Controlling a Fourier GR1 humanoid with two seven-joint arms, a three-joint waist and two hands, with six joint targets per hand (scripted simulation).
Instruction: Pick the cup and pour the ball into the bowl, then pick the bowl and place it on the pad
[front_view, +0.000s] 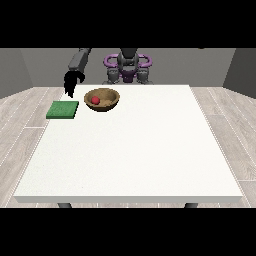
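Note:
A brown wooden bowl (102, 99) stands on the white table (135, 150) at the far left, with a red ball (95, 100) inside it. A flat green pad (63, 109) lies to the bowl's left, apart from it. The hand at the view's left (72, 81) hangs above the table's far edge, behind the pad and left of the bowl, its fingers pointing down and holding nothing. No cup shows in the view. No hand shows at the view's right.
The robot's torso (128, 67) stands behind the table's far edge. Wooden floor surrounds the table on both sides.

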